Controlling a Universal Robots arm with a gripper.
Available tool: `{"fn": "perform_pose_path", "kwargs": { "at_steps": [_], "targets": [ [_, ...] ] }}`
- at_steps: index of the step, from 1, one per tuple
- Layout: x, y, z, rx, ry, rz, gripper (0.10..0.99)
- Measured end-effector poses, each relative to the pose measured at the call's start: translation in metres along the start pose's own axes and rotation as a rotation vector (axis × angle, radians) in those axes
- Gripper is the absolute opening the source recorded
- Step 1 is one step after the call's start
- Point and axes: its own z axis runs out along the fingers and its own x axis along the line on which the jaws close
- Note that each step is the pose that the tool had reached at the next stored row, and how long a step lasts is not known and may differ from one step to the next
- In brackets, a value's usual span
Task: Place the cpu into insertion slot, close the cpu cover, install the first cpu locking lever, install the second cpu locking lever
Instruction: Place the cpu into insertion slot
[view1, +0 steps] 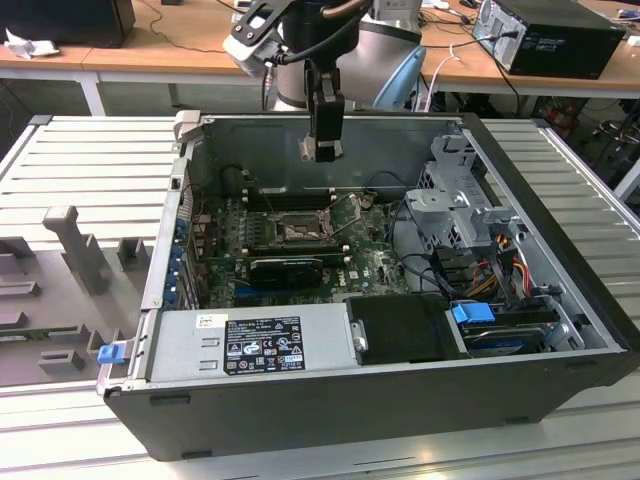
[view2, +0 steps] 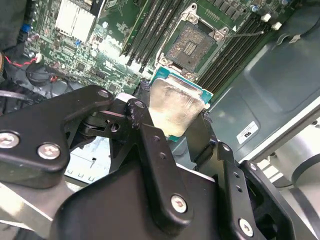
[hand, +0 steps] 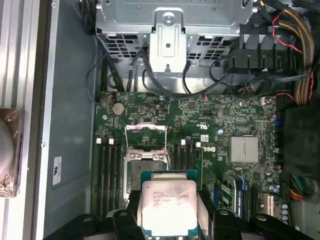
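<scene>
My gripper (view1: 322, 150) hangs above the open computer case, over its green board, shut on the cpu (view1: 307, 148). In both wrist views the cpu (view2: 175, 107) (hand: 167, 207) shows its silvery-grey top and green edge, pinched between the black fingers (view2: 150, 145). The insertion slot (view1: 298, 232) (view2: 192, 45) (hand: 137, 167) lies bare on the green board below, a dark square with a metal rim. The cpu cover (hand: 145, 128) stands swung up at the slot's side. A thin wire lever (view2: 250, 34) juts out beside the slot.
Black memory slots (hand: 107, 170) flank the socket on both sides. A small finned heat sink (hand: 244, 149) sits on the board. The drive cage (view1: 460, 200) with cable bundles (hand: 295, 30) fills the exterior view's right, and the power supply (view1: 250, 345) sits at the front.
</scene>
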Motion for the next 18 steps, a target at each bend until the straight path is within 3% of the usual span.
{"fn": "perform_pose_path", "kwargs": {
  "at_steps": [7, 18],
  "targets": [
    [0.0000, -0.0001, 0.0010, -0.001, -0.0082, 0.091, 0.529],
    [0.0000, -0.0002, 0.0023, -0.002, -0.0155, 0.173, 0.529]
  ]
}}
